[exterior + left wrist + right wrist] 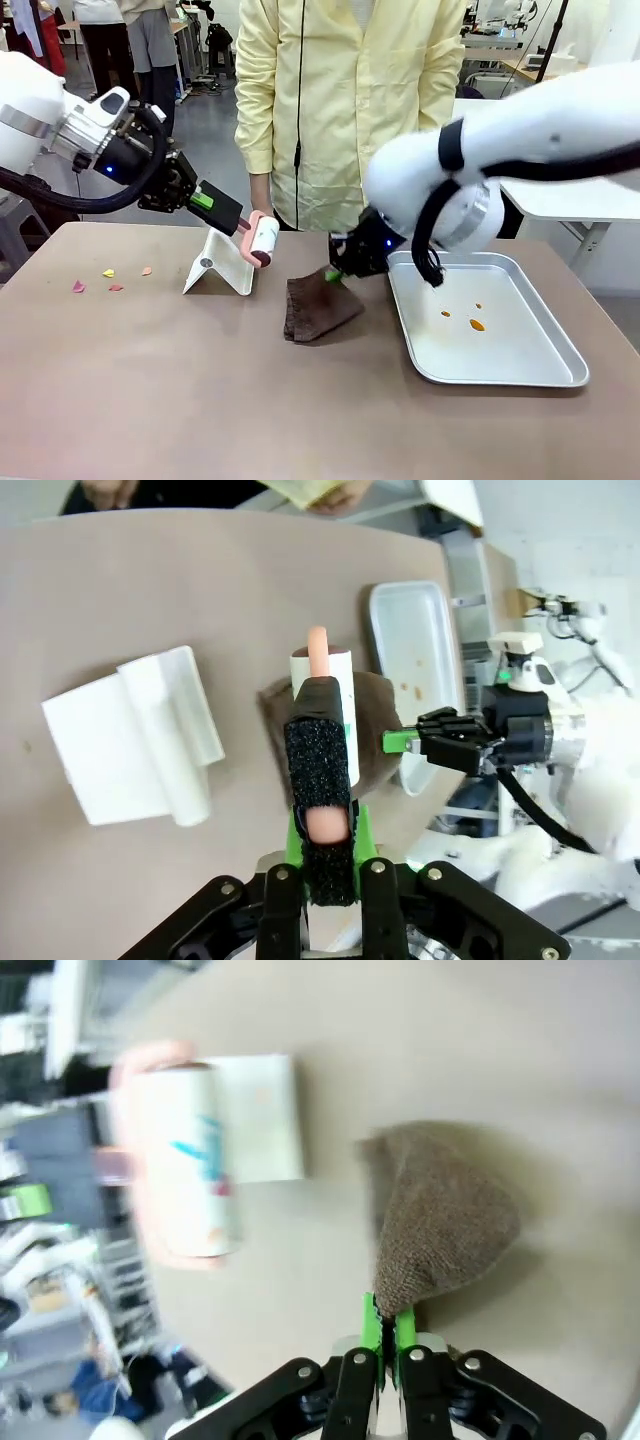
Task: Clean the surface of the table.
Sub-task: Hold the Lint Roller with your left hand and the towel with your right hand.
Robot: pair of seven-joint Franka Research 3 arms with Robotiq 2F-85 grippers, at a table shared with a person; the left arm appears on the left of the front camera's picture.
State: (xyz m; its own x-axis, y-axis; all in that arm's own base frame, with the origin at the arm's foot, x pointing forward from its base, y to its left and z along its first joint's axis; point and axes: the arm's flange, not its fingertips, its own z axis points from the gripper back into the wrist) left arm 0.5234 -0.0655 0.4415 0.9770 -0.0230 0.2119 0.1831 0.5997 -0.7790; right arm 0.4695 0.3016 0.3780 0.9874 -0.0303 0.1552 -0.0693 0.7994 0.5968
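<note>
Your left gripper (232, 218) clamped the lint roller (264, 238), right gripper (335, 272) pinched the cloth (315, 308) (scraps (108, 273) lay unswept on the table (200, 400)). Cleaning looked barely begun.

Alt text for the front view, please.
Left gripper holds a lint roller by its pink handle near a white stand; right gripper pinches a brown cloth beside a silver tray with orange spots. A person in yellow stands across the table, with small scraps at its left.
</note>
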